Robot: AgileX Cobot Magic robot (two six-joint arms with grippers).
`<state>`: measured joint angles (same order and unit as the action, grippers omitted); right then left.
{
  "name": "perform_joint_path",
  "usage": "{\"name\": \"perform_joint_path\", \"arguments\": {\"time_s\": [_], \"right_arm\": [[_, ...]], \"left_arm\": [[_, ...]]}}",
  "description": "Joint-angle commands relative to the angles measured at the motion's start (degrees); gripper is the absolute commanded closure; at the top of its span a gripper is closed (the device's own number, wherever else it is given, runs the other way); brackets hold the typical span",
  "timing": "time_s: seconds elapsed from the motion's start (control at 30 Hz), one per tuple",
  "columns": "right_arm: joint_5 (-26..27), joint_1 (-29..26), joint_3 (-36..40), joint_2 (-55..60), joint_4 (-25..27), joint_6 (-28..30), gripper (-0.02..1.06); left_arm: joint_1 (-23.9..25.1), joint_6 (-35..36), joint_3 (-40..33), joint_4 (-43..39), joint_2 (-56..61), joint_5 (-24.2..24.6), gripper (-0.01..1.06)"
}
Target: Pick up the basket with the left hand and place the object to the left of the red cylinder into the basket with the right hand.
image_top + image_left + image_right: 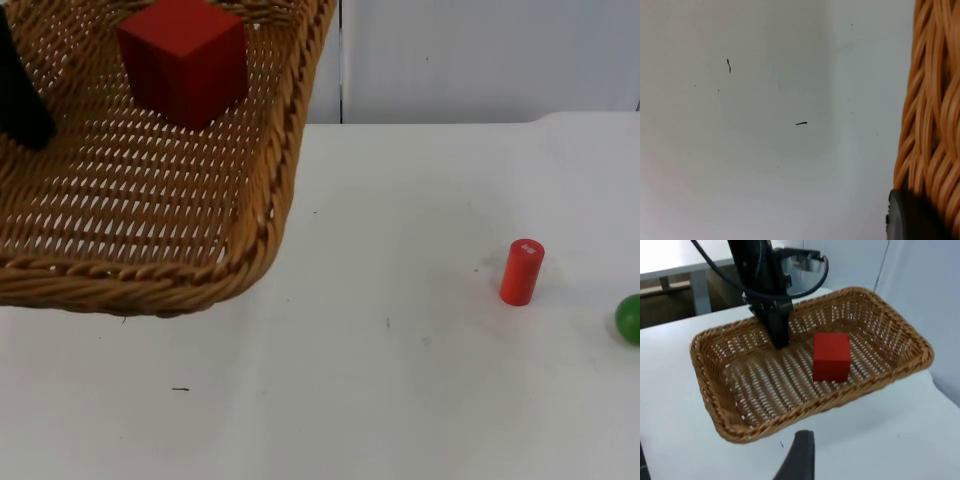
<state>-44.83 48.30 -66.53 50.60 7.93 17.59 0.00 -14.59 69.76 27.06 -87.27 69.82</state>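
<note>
My left gripper (20, 110) is shut on the wicker basket (150, 285) and holds it raised over the table's left side. One black finger reaches down inside the rim, and in the left wrist view it presses against the weave (935, 100). A red cube (185, 60) lies inside the basket. From the right wrist view, the left gripper (779, 330) clamps the far wall of the basket (805, 415), with the cube (831, 357) beside it. My right gripper (800, 460) hangs back from the basket's near rim and carries nothing. The red cylinder (521, 271) stands upright on the table at the right.
A green round object (630, 318) sits at the right edge of the top view, just right of the cylinder. Small dark specks (180, 389) mark the white table (400, 400). The grey partition wall (480, 60) closes the back.
</note>
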Motion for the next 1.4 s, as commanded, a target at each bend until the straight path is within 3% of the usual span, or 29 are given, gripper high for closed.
{"name": "perform_joint_path", "arguments": {"time_s": [0.0, 0.63, 1.23, 1.37], "right_arm": [[-2.4, 0.4, 0.3, -0.2, -0.4, -0.8, 0.27], [-5.2, 0.4, 0.3, -0.2, -0.4, -1.9, 0.27], [-4.6, 0.4, 0.3, -0.2, -0.4, -1.3, 0.27], [-4.8, 0.4, 0.3, -0.2, -0.1, 0.1, 0.27]], "left_arm": [[-0.2, -0.6, 0.0, 1.9, 0.3, 0.1, 1.05], [-0.2, -5.0, 0.1, 2.5, -3.7, -2.1, 1.05], [-0.1, -17.3, 0.4, 12.7, -23.5, -14.3, 1.05], [0.1, -18.0, 2.6, 12.9, -26.8, -14.9, 1.05]]}}
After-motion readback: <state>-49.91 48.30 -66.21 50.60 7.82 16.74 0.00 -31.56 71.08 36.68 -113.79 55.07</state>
